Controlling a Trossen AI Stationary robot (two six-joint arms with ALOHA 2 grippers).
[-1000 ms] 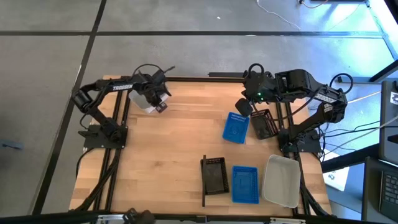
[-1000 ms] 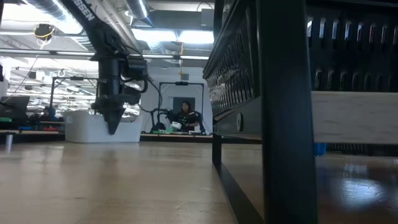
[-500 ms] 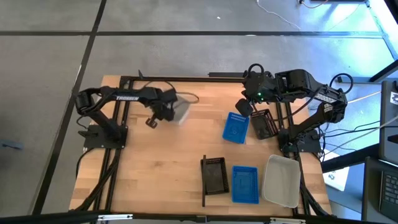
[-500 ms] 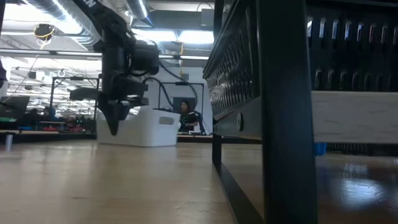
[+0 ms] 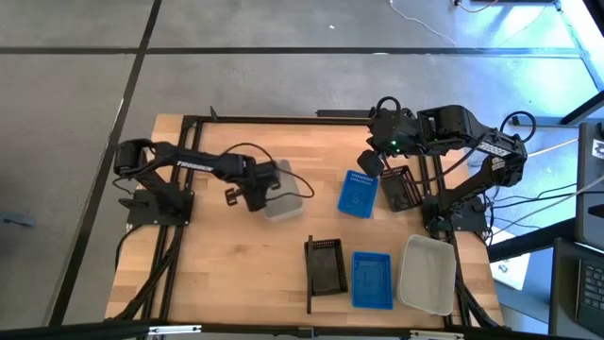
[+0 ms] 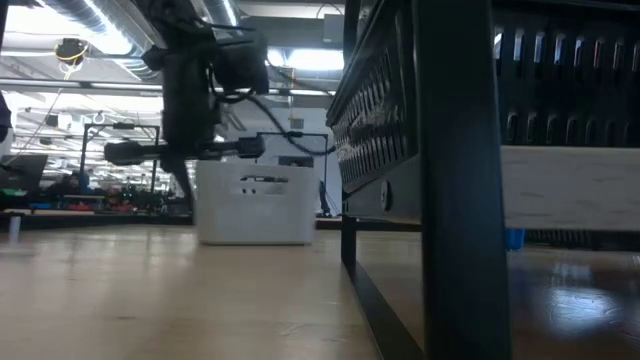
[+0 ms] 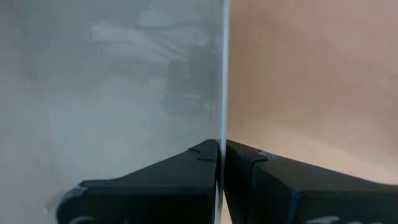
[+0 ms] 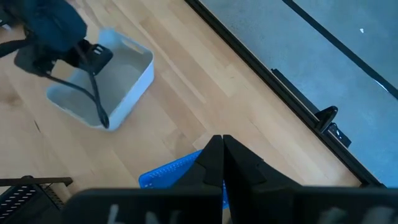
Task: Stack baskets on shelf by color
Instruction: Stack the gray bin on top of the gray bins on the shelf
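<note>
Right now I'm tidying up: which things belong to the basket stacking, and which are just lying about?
Job: held white basket, left gripper; middle blue basket; far black basket; shelf bar, with near black basket, near blue basket, near white basket.
Lying about: floor cable.

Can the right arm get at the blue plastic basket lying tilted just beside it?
Probably yes. The right gripper, jaws shut, hangs high above and beside the tilted blue plastic basket, and nothing lies between them; it must open first.
</note>
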